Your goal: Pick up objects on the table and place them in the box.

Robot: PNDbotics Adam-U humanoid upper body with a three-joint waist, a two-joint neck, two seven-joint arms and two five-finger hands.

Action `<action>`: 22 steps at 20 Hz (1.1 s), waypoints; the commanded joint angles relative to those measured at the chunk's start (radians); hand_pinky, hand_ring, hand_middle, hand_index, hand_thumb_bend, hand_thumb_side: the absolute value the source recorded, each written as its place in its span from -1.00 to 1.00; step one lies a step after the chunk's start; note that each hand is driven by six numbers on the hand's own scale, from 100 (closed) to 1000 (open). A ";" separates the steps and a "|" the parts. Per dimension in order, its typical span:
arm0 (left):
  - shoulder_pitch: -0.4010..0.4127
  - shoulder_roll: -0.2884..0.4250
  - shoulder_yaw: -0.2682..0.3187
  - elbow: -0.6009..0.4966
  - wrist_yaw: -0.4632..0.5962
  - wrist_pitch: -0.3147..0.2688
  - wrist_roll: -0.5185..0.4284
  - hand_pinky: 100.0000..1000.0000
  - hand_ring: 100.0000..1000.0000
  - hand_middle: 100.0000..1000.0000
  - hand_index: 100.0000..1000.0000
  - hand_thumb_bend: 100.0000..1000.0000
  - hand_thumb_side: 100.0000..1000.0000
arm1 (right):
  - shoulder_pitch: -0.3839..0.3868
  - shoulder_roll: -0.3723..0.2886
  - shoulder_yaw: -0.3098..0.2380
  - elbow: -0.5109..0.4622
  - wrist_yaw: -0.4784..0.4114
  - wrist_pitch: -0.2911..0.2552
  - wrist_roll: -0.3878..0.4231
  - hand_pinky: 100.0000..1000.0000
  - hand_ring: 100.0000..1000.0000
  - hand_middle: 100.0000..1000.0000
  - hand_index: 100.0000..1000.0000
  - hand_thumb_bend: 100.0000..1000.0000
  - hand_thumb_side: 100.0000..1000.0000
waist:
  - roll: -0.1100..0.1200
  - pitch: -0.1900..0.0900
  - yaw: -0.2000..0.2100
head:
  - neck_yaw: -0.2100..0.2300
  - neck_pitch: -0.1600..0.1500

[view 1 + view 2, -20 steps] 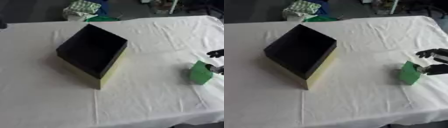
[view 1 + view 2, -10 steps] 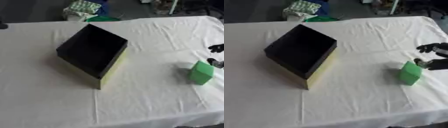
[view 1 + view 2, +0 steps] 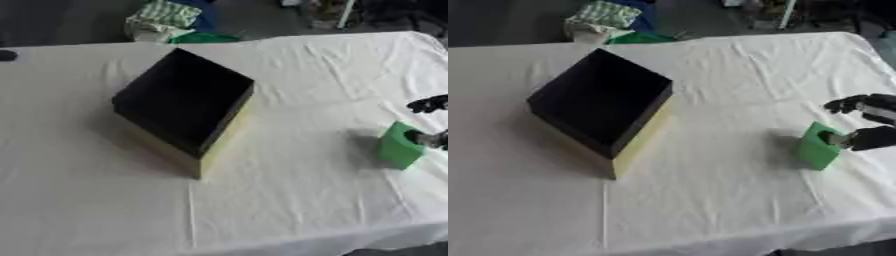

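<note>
A green block (image 3: 815,147) stands on the white tablecloth (image 3: 710,190) near the right edge. My right hand (image 3: 874,136) comes in from the right beside it. Its thumb tip (image 3: 840,140) touches the block's upper right side, while the other fingers (image 3: 846,105) stretch out above the block and apart from it, so the hand is open. The box (image 3: 597,102) sits left of centre, black with a yellow side wall, its dark opening turned up, and I see nothing inside it. The tip of my left hand shows at the far left edge of the left eye's view.
Beyond the table's far edge lie a green-and-white checked cloth bundle (image 3: 164,17) and a green thing (image 3: 203,38). The table's front edge runs along the bottom.
My right hand drew back a little from the green block, then came in again until its thumb touched it. The block and the box have not moved.
</note>
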 commanded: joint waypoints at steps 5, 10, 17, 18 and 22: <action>-0.004 0.003 0.006 -0.020 0.003 0.000 -0.013 0.24 0.34 0.12 0.43 -1.00 0.74 | -0.009 -0.018 0.001 0.015 0.014 -0.010 0.010 0.95 0.85 0.76 1.00 -0.57 0.58 | -0.001 -0.012 0.002 | -0.005 -0.011; -0.002 0.001 0.006 -0.020 0.007 0.001 -0.016 0.24 0.34 0.12 0.43 -1.00 0.74 | -0.022 -0.002 0.018 0.042 0.047 -0.009 0.009 0.96 0.86 0.76 1.00 -0.52 0.61 | 0.000 -0.010 0.005 | -0.009 -0.012; -0.003 0.000 0.005 -0.020 0.009 0.001 -0.022 0.24 0.34 0.12 0.43 -0.99 0.75 | -0.032 0.015 0.034 0.078 0.066 -0.018 0.021 0.96 0.86 0.76 1.00 -0.48 0.63 | 0.001 -0.009 0.007 | -0.011 -0.011; -0.002 0.000 0.005 -0.020 0.009 0.002 -0.023 0.24 0.35 0.13 0.43 -0.99 0.75 | -0.032 0.015 0.034 0.081 0.065 -0.019 0.023 0.96 0.86 0.76 1.00 -0.48 0.63 | 0.001 -0.009 0.007 | -0.012 -0.011; -0.002 -0.002 0.006 -0.020 0.010 0.003 -0.025 0.24 0.35 0.14 0.43 -0.99 0.75 | -0.034 0.019 0.038 0.089 0.067 -0.019 0.028 0.96 0.87 0.76 1.00 -0.47 0.64 | 0.001 -0.009 0.008 | -0.023 -0.012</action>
